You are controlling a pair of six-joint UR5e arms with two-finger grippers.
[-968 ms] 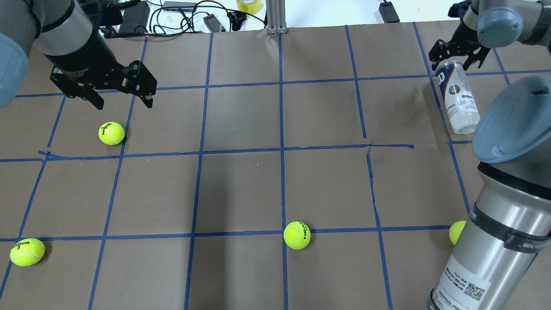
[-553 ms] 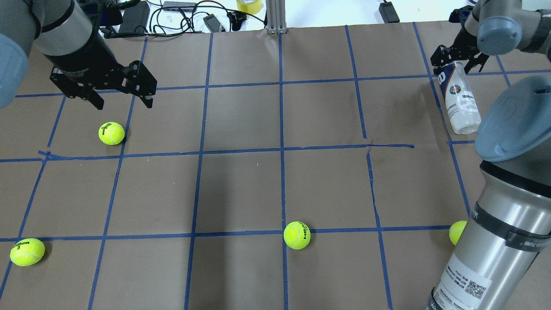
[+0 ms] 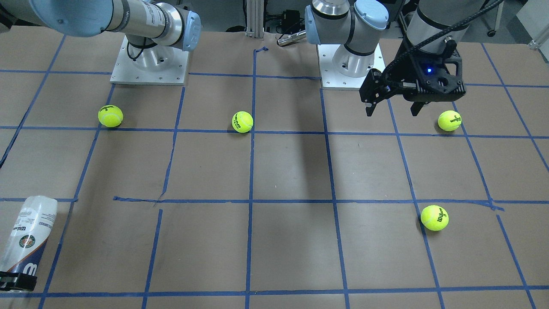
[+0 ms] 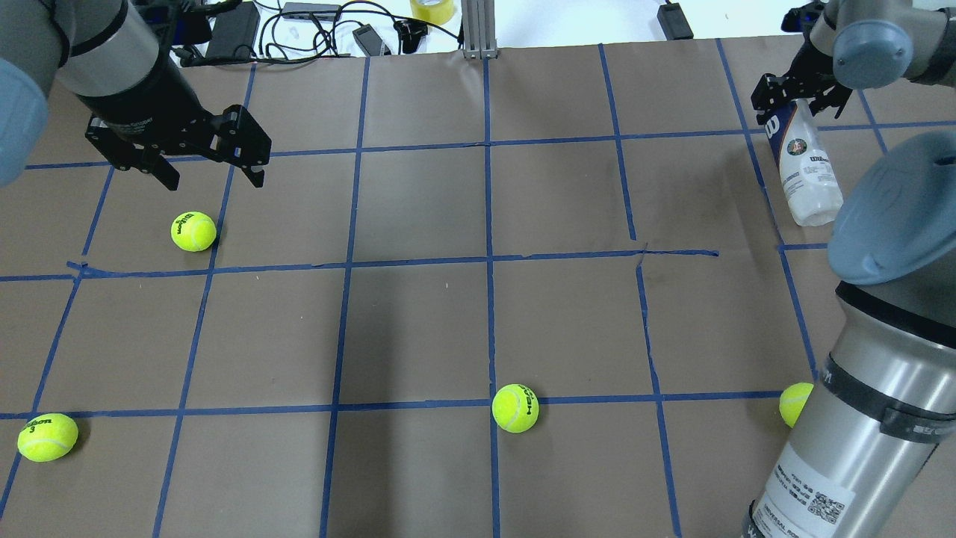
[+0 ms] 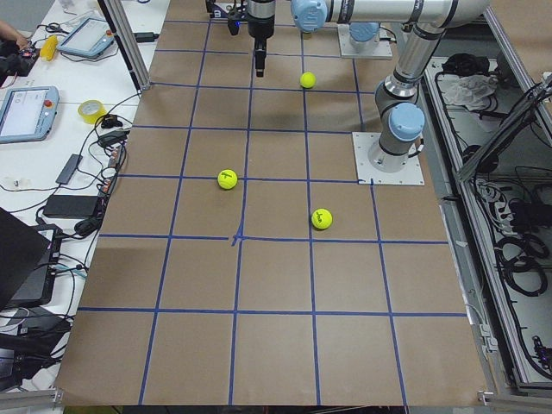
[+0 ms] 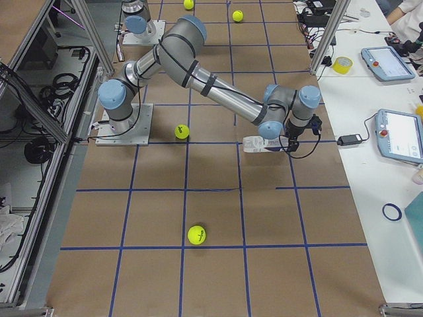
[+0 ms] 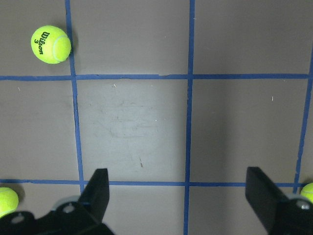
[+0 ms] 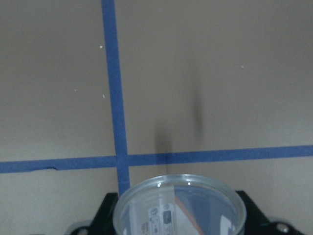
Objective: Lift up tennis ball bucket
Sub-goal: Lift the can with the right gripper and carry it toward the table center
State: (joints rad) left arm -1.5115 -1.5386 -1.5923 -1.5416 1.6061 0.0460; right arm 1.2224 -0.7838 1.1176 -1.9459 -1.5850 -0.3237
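Observation:
The tennis ball bucket (image 4: 805, 168) is a clear tube with a white-and-navy Wilson label at the table's far right. It also shows in the front view (image 3: 28, 234). My right gripper (image 4: 796, 103) is shut on its navy end, and the clear end points down toward me. In the right wrist view its round clear rim (image 8: 180, 203) sits between the black fingers. My left gripper (image 4: 209, 170) is open and empty above the table at the far left, near a tennis ball (image 4: 193, 231). The left wrist view shows its fingers (image 7: 98, 188) spread wide.
Three more tennis balls lie at the near left (image 4: 47, 437), near middle (image 4: 515, 408) and beside my right arm's base (image 4: 793, 403). Cables and a tape roll (image 4: 433, 9) lie beyond the table's far edge. Blue tape lines grid the brown table.
My right gripper has closed onto the bucket's navy end. The bucket has shifted right and tilted. The left arm has not moved.

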